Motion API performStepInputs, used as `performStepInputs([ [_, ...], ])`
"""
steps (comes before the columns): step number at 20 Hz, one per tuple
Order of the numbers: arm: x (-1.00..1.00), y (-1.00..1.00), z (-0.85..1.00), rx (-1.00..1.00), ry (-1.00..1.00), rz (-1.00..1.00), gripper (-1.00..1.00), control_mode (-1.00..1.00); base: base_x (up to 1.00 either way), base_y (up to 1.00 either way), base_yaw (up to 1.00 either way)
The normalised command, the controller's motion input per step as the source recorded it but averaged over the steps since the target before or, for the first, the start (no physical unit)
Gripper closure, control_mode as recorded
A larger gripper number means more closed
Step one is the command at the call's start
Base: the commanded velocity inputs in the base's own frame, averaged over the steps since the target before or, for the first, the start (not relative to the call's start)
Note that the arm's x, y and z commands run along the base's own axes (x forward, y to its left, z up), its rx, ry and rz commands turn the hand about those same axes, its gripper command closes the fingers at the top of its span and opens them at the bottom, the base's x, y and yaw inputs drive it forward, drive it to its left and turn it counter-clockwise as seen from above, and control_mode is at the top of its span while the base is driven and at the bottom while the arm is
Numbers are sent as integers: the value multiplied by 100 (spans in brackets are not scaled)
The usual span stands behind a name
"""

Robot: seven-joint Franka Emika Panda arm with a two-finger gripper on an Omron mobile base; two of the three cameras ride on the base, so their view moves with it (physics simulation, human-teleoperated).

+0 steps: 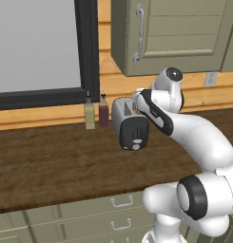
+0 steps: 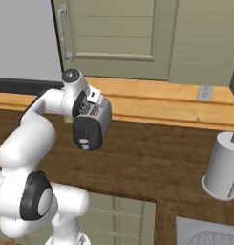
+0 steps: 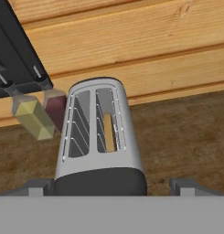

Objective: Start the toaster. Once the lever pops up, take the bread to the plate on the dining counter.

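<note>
- Toaster [image 3: 98, 137] stands on the dark wood worktop [image 1: 51, 166], close to the wooden wall [image 3: 131, 41], with its black end panel [image 1: 133, 134] turned toward me.
- Bread [image 3: 109, 132] sits low inside the right slot of the toaster, seen from the hand view as a tan strip.
- My gripper [image 3: 111, 185] hangs just above the black end of the toaster, jaws spread wide, one fingertip [image 3: 38, 186] on each side of it.
- My fingers grasp nothing; I cannot tell if they touch the toaster.
- Two bottles, one yellowish [image 1: 90, 114] and one dark red [image 1: 103, 112], stand just beside the toaster, against the wall under the dark window frame [image 1: 87, 47].
- A white paper roll [image 2: 223, 167] stands well apart on the worktop, near a sink corner [image 2: 209, 234].
</note>
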Motion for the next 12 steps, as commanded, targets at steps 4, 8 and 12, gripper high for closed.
performStepInputs([
  [4, 0, 0, 0, 0, 0, 0, -100, -100, 0, 0, 0],
  [8, 0, 0, 0, 0, 0, 0, -100, -100, 0, 0, 0],
  [12, 0, 0, 0, 0, 0, 0, -100, -100, 0, 0, 0],
])
